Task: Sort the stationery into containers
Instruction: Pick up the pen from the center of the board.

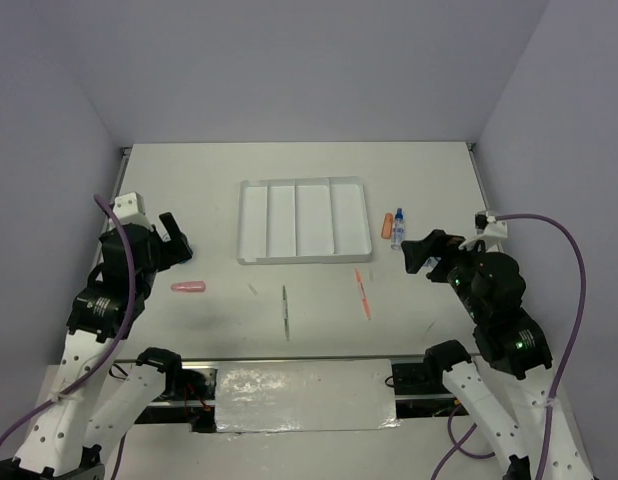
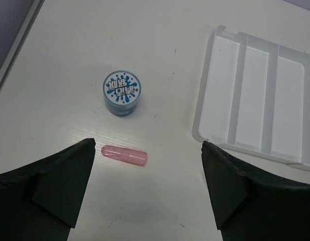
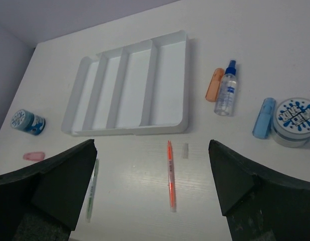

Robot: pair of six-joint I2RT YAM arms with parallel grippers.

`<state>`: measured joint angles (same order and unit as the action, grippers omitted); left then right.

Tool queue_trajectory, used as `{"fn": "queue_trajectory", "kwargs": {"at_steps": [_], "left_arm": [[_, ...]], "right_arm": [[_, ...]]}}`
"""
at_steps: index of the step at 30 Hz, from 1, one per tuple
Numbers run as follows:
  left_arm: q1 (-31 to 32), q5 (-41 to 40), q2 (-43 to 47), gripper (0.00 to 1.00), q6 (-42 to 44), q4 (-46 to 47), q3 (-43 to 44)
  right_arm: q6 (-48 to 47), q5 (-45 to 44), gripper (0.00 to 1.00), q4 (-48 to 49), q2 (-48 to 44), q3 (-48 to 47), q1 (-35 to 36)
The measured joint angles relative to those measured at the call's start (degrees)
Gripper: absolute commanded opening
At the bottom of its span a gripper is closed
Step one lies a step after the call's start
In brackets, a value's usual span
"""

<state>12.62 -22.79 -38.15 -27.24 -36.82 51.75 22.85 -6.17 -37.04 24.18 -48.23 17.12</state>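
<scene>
The white tray (image 1: 239,225) has four long compartments, all bare. Left of it lies a pink capsule (image 2: 125,155), with a blue-white roll (image 2: 123,92) beyond it. My left gripper (image 2: 148,144) hovers open above the table, just near of the pink capsule. In front of the tray lie a thin green pen (image 3: 92,188) and an orange pen (image 3: 170,173). My right gripper (image 3: 152,144) hangs open above them. Right of the tray are an orange capsule (image 3: 214,84), a blue-capped bottle (image 3: 226,90), a blue capsule (image 3: 264,117) and a second roll (image 3: 295,120).
A small clear cap piece (image 3: 185,150) lies beside the orange pen's tip. Grey walls close in the table on the left, back and right. A shiny metal plate (image 1: 304,395) sits between the arm bases at the near edge.
</scene>
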Motion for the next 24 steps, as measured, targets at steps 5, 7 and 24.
{"fn": "queue_trajectory", "kwargs": {"at_steps": [5,7,24], "left_arm": [[0.0,2.0,-0.4,0.99,0.1,0.1,0.0],[0.0,2.4,-0.5,0.99,0.1,0.4,0.0],[0.0,3.2,-0.6,0.99,0.1,0.9,0.0]], "right_arm": [[-0.4,5.6,1.0,2.5,10.4,-0.1,3.4],[-0.4,3.3,1.0,3.0,17.7,-0.2,9.6],[15.3,-18.5,0.86,9.8,57.5,-8.9,46.2]]}}
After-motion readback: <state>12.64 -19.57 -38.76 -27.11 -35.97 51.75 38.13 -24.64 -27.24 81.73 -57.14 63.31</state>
